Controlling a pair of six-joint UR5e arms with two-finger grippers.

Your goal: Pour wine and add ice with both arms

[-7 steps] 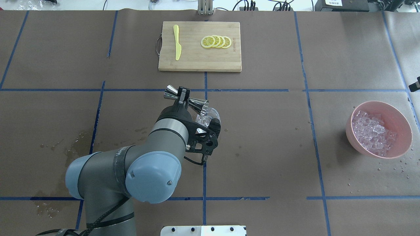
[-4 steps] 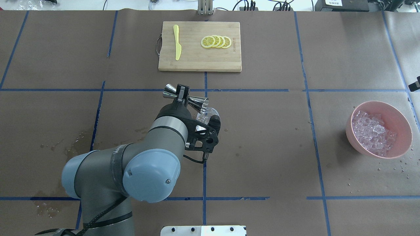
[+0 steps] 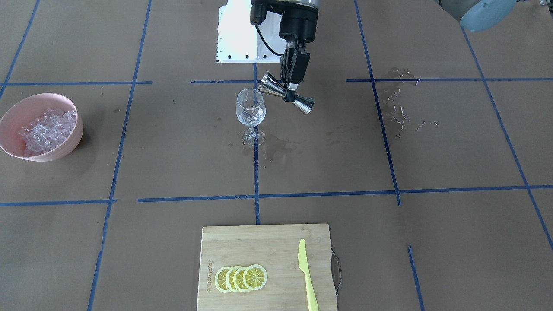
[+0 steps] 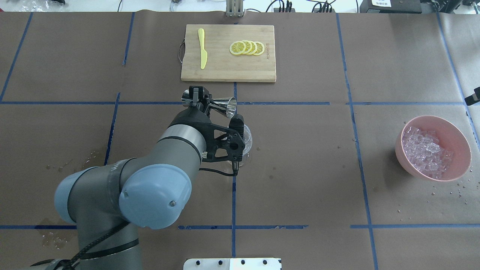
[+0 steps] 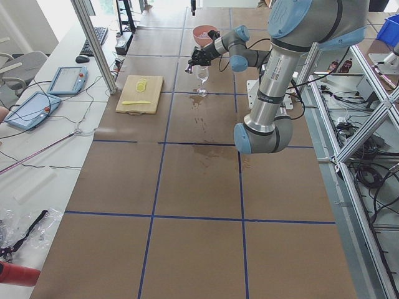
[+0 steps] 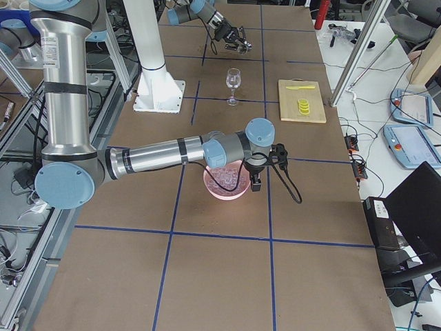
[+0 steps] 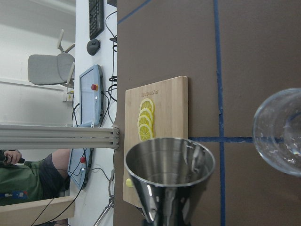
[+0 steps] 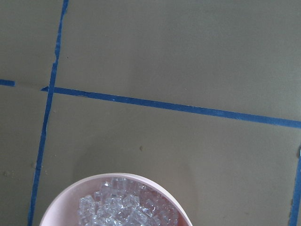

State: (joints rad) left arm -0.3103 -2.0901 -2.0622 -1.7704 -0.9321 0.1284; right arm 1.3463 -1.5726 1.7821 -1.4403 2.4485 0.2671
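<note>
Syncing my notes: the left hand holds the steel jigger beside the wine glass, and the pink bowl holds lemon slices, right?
No: the pink bowl holds ice, as the front-facing view shows; the lemon slices lie on the cutting board. The left hand does hold the jigger beside the wine glass.

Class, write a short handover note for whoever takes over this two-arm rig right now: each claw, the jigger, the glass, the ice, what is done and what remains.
Left claw: shut on the steel jigger, held tipped on its side next to the wine glass. The jigger's cup looks empty in the left wrist view.
Right claw: above the pink bowl of ice; I cannot tell if it is open or shut.
Wine glass: upright mid-table, contents unclear.
Done: the pour looks finished, probably.
Left: put the jigger down.
</note>
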